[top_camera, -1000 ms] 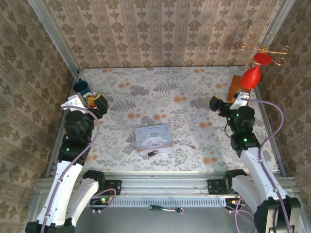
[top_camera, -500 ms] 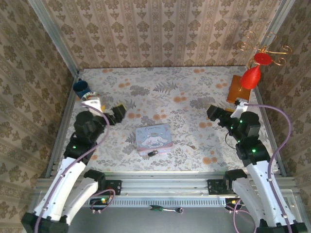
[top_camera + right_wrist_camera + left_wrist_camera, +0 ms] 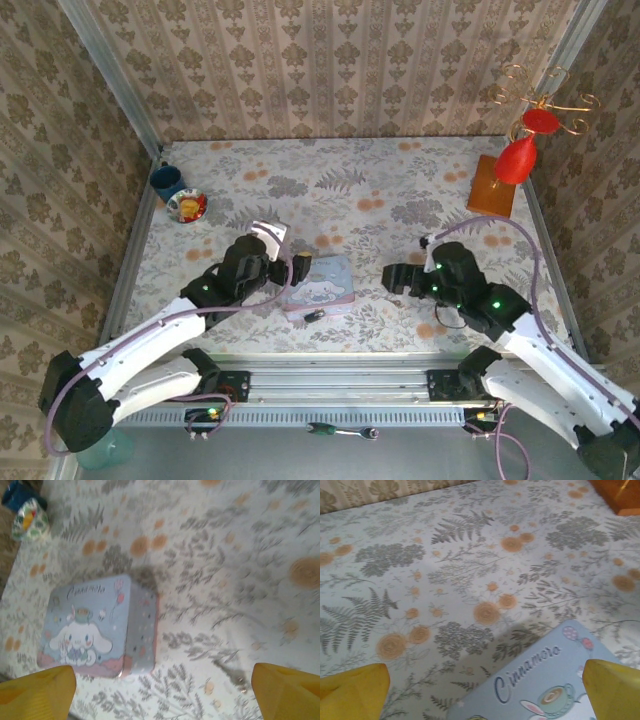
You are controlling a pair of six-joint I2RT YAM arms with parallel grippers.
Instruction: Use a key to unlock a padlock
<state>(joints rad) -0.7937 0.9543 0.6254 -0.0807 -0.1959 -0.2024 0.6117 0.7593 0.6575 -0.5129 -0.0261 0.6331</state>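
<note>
The padlock is a tiny dark thing lying on the floral cloth just in front of a pastel tin with a cartoon on its lid. My left gripper hovers at the tin's left edge. It is open, and its yellow fingertips straddle the tin's corner with nothing held. My right gripper hangs to the right of the tin, open and empty. Between its yellow fingertips lies bare cloth. The key, small, blurred and with a shiny glint, lies close to the right fingertip. The tin sits further left.
A blue cup and a small patterned dish stand at the far left. An orange block carries a wire stand with red ornaments at the far right. Patterned walls close in three sides.
Both arms have swung in from the table's sides toward the middle. The left gripper now reaches the tin's left edge and the right gripper sits just right of the tin.
</note>
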